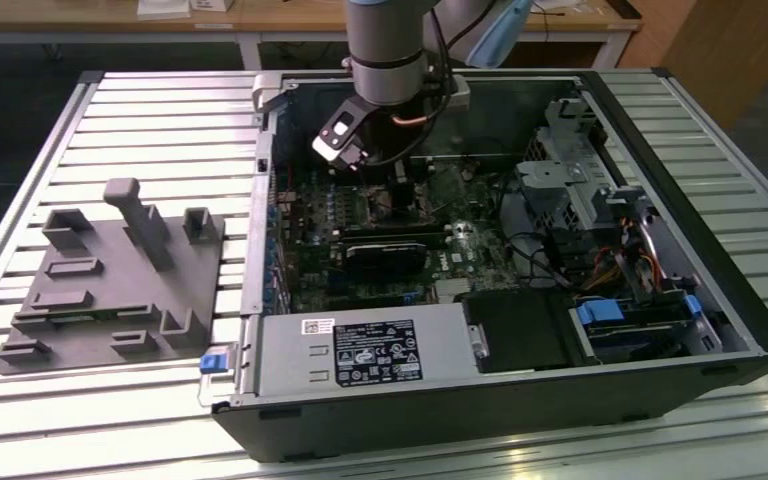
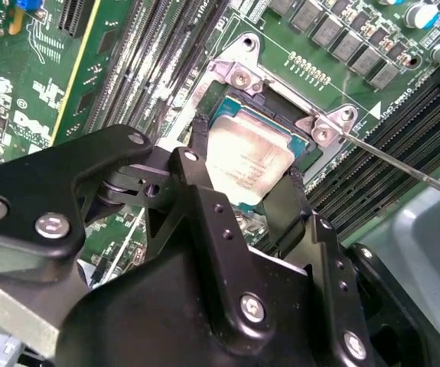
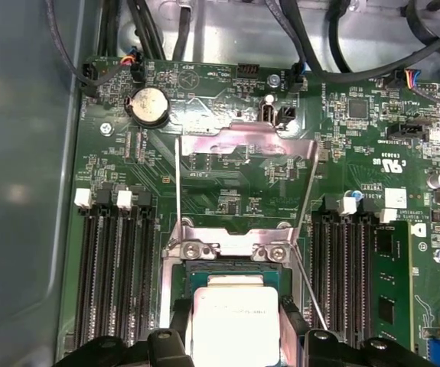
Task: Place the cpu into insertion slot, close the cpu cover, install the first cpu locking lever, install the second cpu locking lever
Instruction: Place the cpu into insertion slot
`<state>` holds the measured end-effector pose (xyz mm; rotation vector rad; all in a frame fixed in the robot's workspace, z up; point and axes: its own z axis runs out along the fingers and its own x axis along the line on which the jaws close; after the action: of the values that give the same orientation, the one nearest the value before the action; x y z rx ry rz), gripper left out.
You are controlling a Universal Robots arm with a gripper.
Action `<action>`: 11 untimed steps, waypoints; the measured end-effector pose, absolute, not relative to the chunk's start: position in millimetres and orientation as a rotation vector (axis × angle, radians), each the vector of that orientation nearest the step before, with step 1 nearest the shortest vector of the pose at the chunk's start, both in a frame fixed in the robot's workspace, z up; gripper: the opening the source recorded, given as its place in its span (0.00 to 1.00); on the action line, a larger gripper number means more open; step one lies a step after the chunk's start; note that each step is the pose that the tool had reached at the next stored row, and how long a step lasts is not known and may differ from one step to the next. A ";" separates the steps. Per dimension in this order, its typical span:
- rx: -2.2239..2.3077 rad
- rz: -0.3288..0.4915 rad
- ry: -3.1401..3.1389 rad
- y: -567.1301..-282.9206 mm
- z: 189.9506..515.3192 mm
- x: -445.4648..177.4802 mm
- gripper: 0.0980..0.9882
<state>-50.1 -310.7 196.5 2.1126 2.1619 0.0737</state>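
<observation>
My black gripper (image 2: 248,153), nearest the lens, is clenched on opposite edges of the cpu (image 2: 250,164) at the insertion slot (image 2: 268,105); I judge it light, rigid, fragile, best held by its edges.

Silver-beige cpu (image 2: 249,162) at insertion slot (image 3: 231,269); cpu cover (image 3: 204,145) swung open.

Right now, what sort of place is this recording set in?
Probably a robotics lab bench: an open black desktop computer case lies on a slatted metal table, beside a grey moulded fixture plate, with wooden desks behind.
</observation>
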 end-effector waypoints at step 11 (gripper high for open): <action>2.122 0.075 2.154 -310.7 195.3 -48.1 0.49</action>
<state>-48.1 -310.7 195.3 2.1225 2.1540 0.0752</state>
